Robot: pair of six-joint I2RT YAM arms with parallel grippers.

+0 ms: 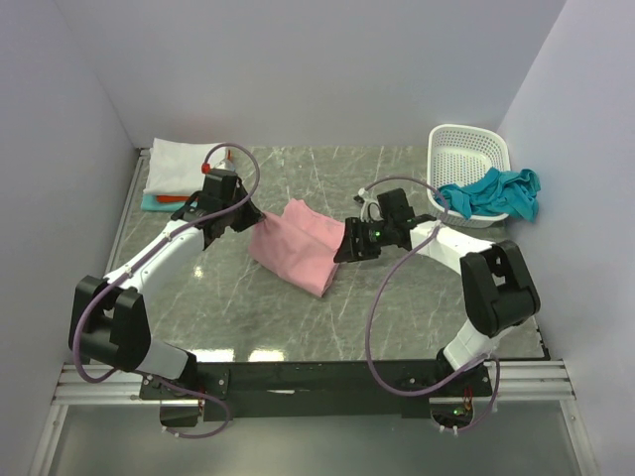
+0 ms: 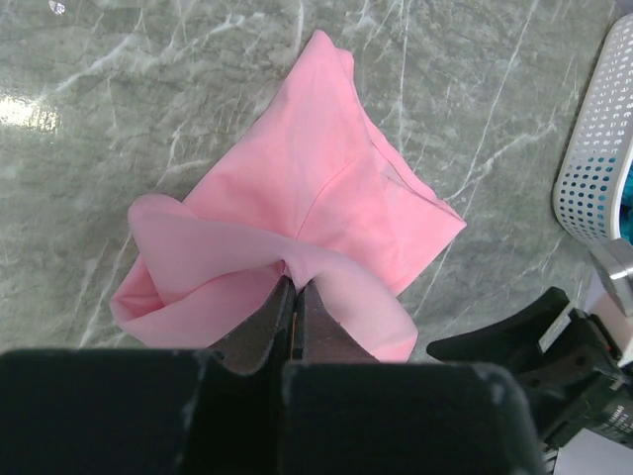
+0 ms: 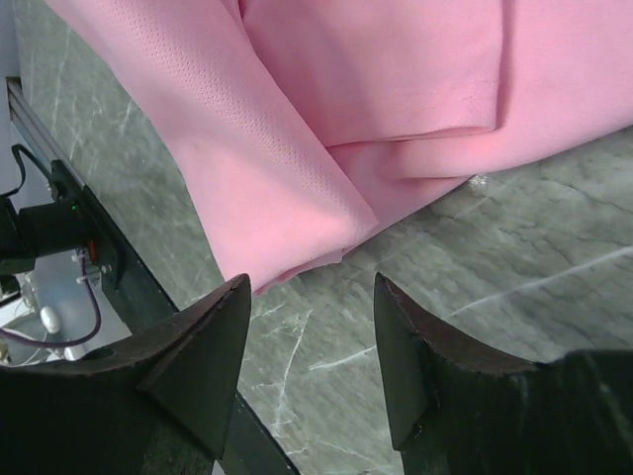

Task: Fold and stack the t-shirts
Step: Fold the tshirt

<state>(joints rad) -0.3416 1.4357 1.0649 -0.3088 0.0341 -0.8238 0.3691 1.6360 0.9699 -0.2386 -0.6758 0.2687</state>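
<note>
Pink shirt [image 1: 296,246] is lying bunched on the table [image 1: 397,297], well left of the basket [image 1: 466,149] and nearer to me than it.

Left gripper [image 2: 294,287] is clenching a fold on the shirt's side far from the basket. I am seeing the cloth looping up around the fingertips.

Right gripper [image 3: 312,287] is sitting at the shirt's basket-side edge. Its jaws are standing apart, with only bare marble between them. The pink hem is lying just past the tips, and I am not seeing any contact.

Teal shirt [image 1: 496,193] is draping over the basket's near rim and spilling toward the right wall.

White shirt [image 1: 184,159] is lying folded in the far corner opposite the basket.

Bare marble is showing left of the basket along the back wall, and again on the near side of the basket, running under the right arm to the front rail.
</note>
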